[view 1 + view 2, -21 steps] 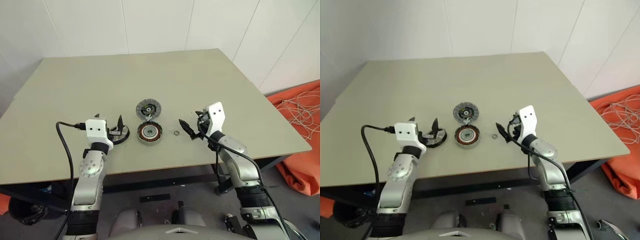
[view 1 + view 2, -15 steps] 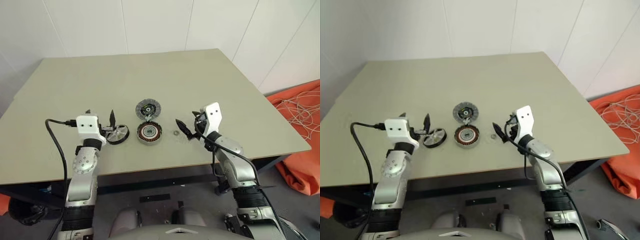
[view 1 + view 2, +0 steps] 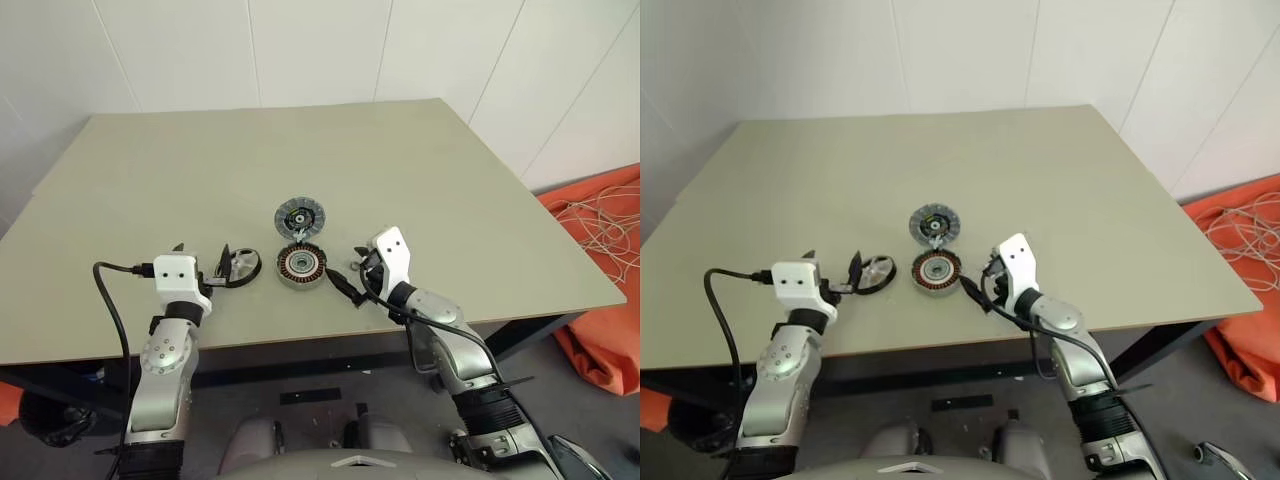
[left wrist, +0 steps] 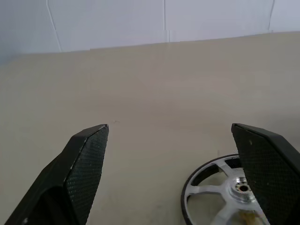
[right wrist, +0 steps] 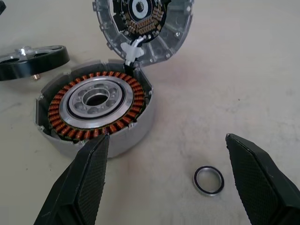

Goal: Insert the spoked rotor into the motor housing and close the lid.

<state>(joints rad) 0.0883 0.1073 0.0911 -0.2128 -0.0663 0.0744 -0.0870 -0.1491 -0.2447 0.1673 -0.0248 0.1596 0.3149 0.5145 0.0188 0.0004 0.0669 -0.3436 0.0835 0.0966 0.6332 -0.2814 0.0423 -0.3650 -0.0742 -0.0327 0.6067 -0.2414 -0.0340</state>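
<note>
The motor housing (image 3: 300,266), a silver cup with copper windings, stands on the table near its front edge. The lid (image 3: 299,216) lies just behind it with its dark-centred face up. To the housing's left, the spoked rotor (image 3: 240,267) lies flat, dark-rimmed with silver spokes. My left gripper (image 3: 203,260) is open and level, and one finger stands at the rotor's (image 4: 220,192) left edge without holding it. My right gripper (image 3: 350,272) is open on the housing's (image 5: 96,112) right side, pointing towards it, with a small ring loose between its fingers.
A small metal ring (image 5: 209,180) lies on the table (image 3: 300,150) to the right of the housing, between my right gripper's fingers. An orange cloth with white cables (image 3: 600,230) lies on the floor beyond the table's right edge. A white wall stands behind the table.
My left gripper has drawn back to the left off the rotor, which stays put. My right gripper has swung left, from beyond the small ring to beside the housing.
</note>
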